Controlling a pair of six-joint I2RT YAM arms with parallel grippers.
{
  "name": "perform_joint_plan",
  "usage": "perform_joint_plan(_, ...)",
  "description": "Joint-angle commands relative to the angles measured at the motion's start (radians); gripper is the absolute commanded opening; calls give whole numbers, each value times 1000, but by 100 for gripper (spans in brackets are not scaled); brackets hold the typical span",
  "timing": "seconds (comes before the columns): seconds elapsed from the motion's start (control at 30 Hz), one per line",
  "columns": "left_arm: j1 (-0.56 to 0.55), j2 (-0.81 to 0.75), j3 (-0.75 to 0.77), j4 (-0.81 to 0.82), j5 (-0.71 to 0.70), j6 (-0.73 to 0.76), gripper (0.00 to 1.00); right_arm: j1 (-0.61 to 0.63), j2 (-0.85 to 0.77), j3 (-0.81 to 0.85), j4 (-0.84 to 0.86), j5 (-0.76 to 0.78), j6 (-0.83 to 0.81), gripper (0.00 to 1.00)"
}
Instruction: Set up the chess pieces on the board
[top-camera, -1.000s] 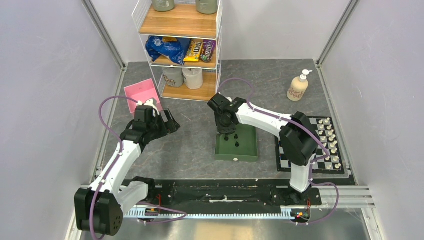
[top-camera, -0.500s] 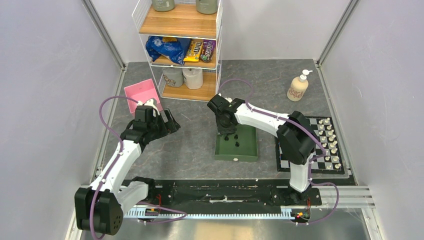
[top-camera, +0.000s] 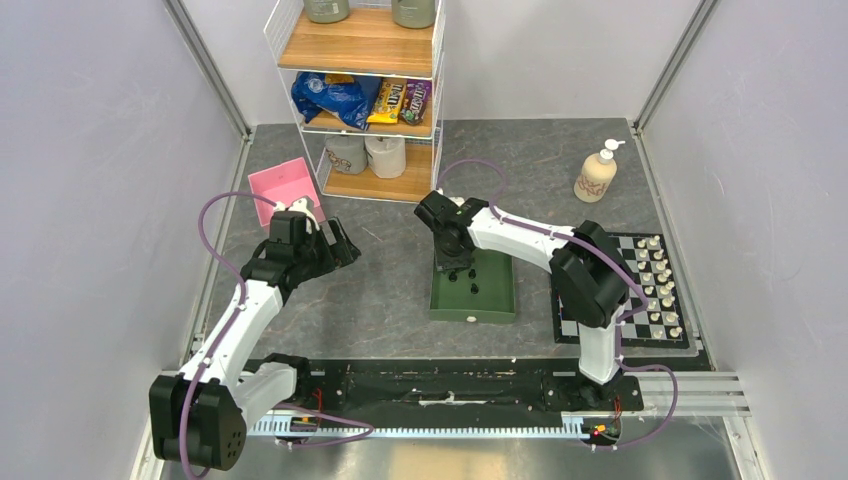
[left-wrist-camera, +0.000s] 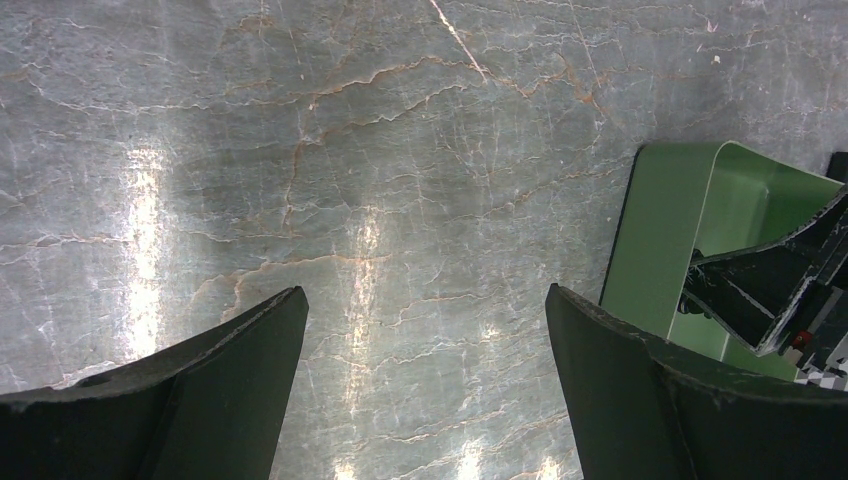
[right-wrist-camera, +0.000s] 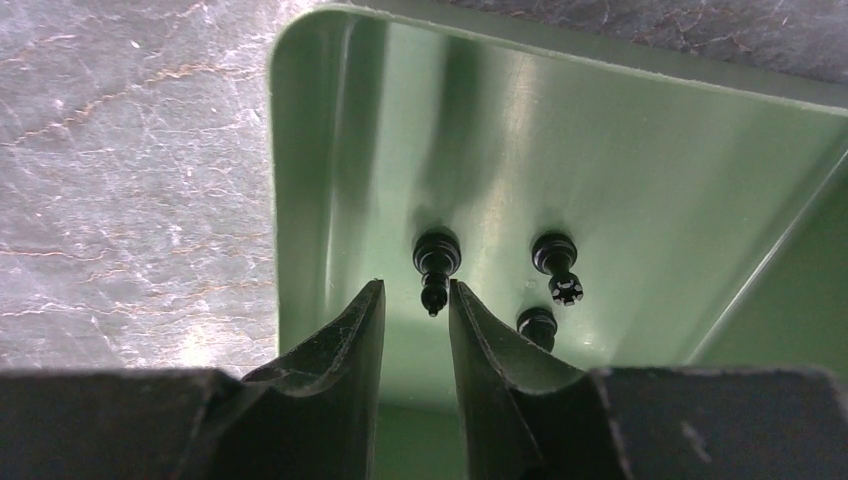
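Observation:
Three black chess pieces stand in the green tray: one just ahead of my fingertips, one with a notched top and one beside my right finger. My right gripper is narrowly open low in the tray, and its tips flank the top of the nearest piece without closing on it. In the top view it hangs over the tray's far left corner. The board lies at the right with white pieces on its right columns. My left gripper is open and empty above the bare table.
A cream soap pump bottle stands behind the board. A wire shelf unit with snacks and rolls is at the back centre. A pink box lies at the back left. The green tray's edge shows in the left wrist view.
My right gripper has shifted slightly within the tray's far left corner toward the black pieces. The left arm has not moved.

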Motion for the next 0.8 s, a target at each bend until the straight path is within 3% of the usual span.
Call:
perform_joint_plan(0.0, -1, 2, 25, 21, 6, -5, 96, -2, 17, -22, -1, 27, 13, 36)
perform_joint_plan(0.47, -2, -1, 25, 21, 4, -4, 96, -2, 9, -22, 5, 25, 7, 25)
perform_joint_plan(0.6, -2, 0, 25, 21, 4, -4, 96, -2, 12, -21, 8, 26, 7, 26)
perform_joint_plan(0.77, -2, 0, 26, 21, 6, -5, 96, -4, 14, -17, 11, 30, 11, 34)
